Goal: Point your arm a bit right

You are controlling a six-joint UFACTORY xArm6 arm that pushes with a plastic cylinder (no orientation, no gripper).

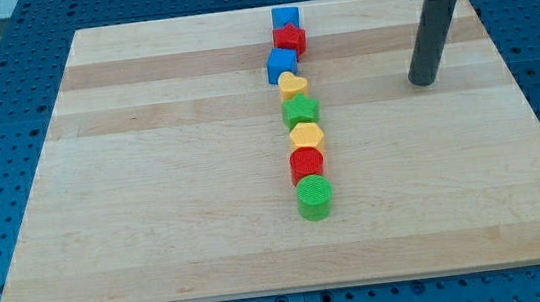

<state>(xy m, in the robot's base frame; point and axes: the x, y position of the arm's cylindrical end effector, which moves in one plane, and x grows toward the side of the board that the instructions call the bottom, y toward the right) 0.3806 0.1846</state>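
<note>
In the camera view, my tip (424,82) rests on the desk (156,213) in the upper right part of the board, well apart from every block and to the view's right of them. There is no claw on this arm, only the straight dark rod, so nothing opens or closes and it has hold of nothing. The task names no block; its thing is the tip itself, which is to go a bit toward the right. Judged from this 1 moment, the tip already stands right of the blocks, yet whether the small shift is done or still to come cannot be told. The desk to the tip's right is bare wood up to the edge, so nothing stands in the way. The 8 blocks form a close column down the middle: a blue block (285,16) at the view's top, a red star-like block (289,38), a blue cube (282,65), a yellow heart (292,84), a green block (300,110), a yellow hexagon (306,135), a red cylinder (307,163) and a green cylinder (315,196) at the bottom.
</note>
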